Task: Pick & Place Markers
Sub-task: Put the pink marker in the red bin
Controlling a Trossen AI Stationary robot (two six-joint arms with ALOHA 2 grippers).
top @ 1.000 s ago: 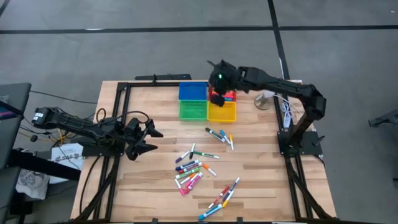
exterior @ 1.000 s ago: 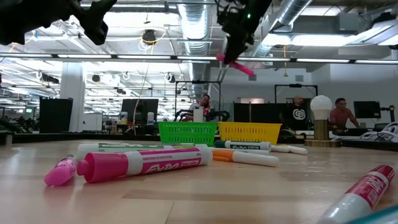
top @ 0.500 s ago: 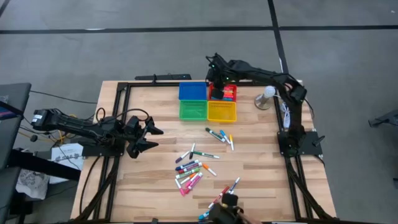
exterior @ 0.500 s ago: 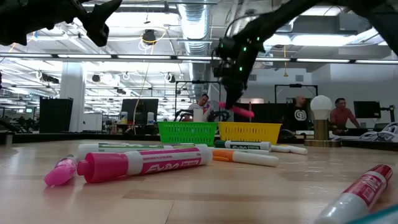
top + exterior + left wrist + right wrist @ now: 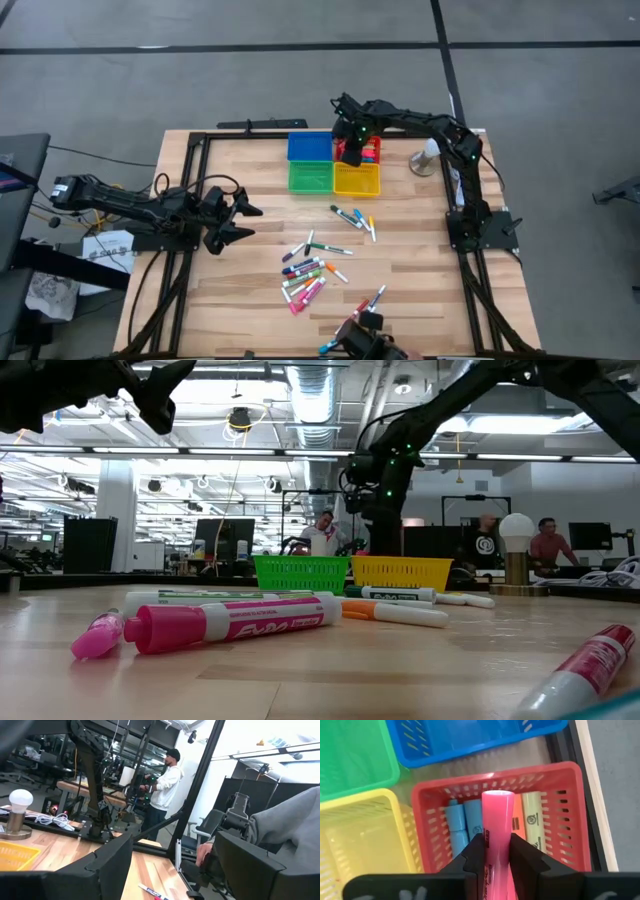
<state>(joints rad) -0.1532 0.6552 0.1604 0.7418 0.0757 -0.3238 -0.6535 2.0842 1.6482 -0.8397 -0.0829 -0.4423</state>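
Note:
My right gripper (image 5: 351,150) hangs over the red tray (image 5: 372,148) at the table's far side, shut on a pink marker (image 5: 497,815). The red tray (image 5: 570,775) has blue, orange and yellow markers lying in it. In the low view the gripper (image 5: 381,530) stands behind the green and yellow trays, and the pink marker is hidden. Several markers (image 5: 308,270) lie loose on the wood mid-table, with more of them (image 5: 352,218) nearer the trays. My left gripper (image 5: 253,225) waits open at the table's left. My right gripper pinches the pink marker's barrel (image 5: 496,839) between its two fingers, which come steeply from above and lie along it. The marker's free end (image 5: 498,796) sticks out past the fingertips, over the inside of the red tray. Whether it touches the markers below, I cannot tell.
Blue (image 5: 310,147), green (image 5: 310,177) and yellow (image 5: 357,180) trays adjoin the red one. A bulb-shaped lamp (image 5: 428,157) stands right of them. A dark shape (image 5: 365,335) leans in at the near edge by more markers (image 5: 368,303). A person's grey sleeve (image 5: 292,830) shows nearby.
My right gripper has come down onto the red tray with the pink marker and tipped to point more steeply downward; in the low view the marker has sunk behind the trays. A dark shape has come in at the table's near edge.

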